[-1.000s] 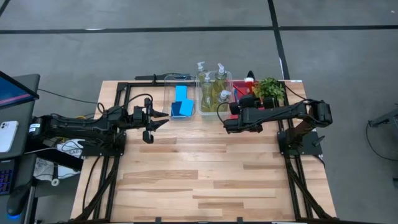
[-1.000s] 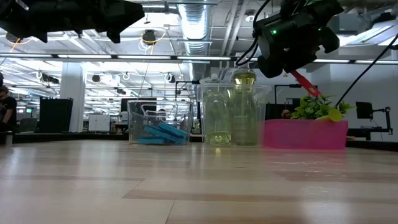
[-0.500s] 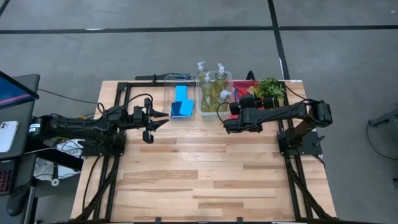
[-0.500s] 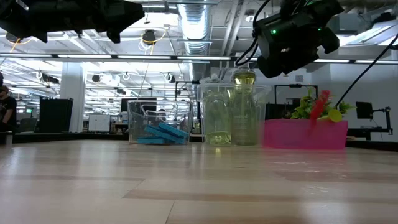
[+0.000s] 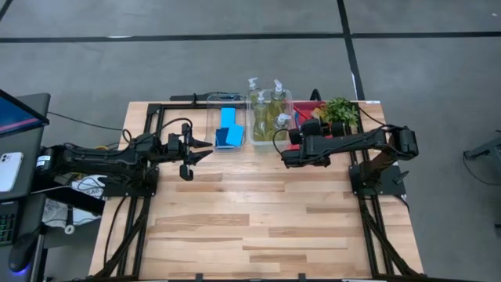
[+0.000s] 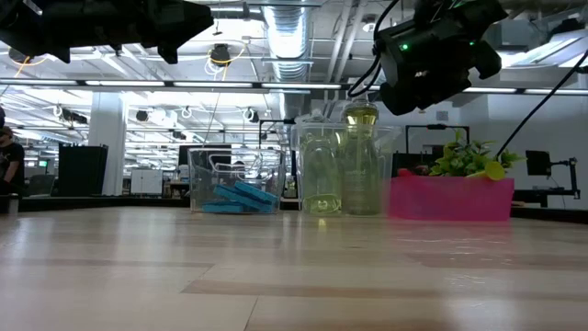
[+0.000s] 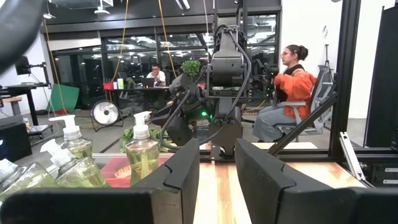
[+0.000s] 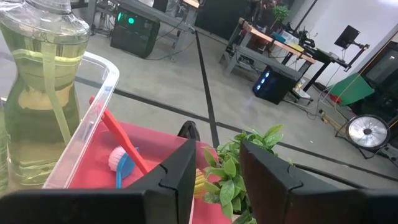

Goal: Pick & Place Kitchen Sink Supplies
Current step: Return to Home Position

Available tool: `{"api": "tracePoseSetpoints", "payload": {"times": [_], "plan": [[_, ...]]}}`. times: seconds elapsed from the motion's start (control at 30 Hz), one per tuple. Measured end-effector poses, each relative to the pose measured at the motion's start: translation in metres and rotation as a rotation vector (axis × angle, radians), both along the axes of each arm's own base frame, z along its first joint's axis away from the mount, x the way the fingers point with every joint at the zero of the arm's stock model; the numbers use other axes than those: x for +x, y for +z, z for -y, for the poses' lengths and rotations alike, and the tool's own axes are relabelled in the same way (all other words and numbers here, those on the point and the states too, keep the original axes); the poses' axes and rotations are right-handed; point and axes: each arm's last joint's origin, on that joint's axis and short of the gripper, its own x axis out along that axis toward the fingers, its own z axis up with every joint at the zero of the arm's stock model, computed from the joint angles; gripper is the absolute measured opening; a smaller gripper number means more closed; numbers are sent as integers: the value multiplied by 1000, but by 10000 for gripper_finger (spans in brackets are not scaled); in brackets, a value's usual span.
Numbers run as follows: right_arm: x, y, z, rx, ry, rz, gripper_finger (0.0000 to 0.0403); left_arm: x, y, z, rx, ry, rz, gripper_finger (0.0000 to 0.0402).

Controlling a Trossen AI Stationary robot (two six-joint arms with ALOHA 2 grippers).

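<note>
Above the tray (image 6: 450, 198), my right fingers (image 8: 176, 179) gape empty; left fingers (image 7: 180, 175), wide, by the sponges (image 5: 228, 130). Withdrawing low could topple bottles (image 5: 266, 116).

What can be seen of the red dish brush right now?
The red dish brush shows clearly only in the right wrist view. Its thin, plastic-looking red handle lies slanted inside the red tray. One end is raised beside the clear bin's wall, and the other is hidden behind a finger of the right gripper. A blue brush lies next to it. Nothing grips it, and the right gripper hangs open above.
</note>
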Motion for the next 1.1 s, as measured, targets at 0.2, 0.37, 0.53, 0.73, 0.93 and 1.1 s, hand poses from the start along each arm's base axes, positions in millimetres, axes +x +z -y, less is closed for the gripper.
{"api": "tracePoseSetpoints", "payload": {"times": [0.2, 0.37, 0.53, 0.73, 0.93, 1.1], "plan": [[0, 0, 0, -1, 0, 0, 117, 0, 0, 0, 0, 0, 0, 104], [0, 0, 0, -4, 1, -1, 117, 0, 0, 0, 0, 0, 0, 104], [0, 0, -3, -5, 16, -9, 117, 0, 0, 0, 0, 0, 1, 104], [3, 9, -12, -8, 56, -7, 117, 0, 0, 0, 1, 0, 4, 104], [9, 22, -29, -26, 141, -3, 117, 0, 0, 0, 1, 0, 3, 104], [15, 35, -49, -26, 246, -17, 117, 0, 0, 0, 1, 0, 4, 104]]}}
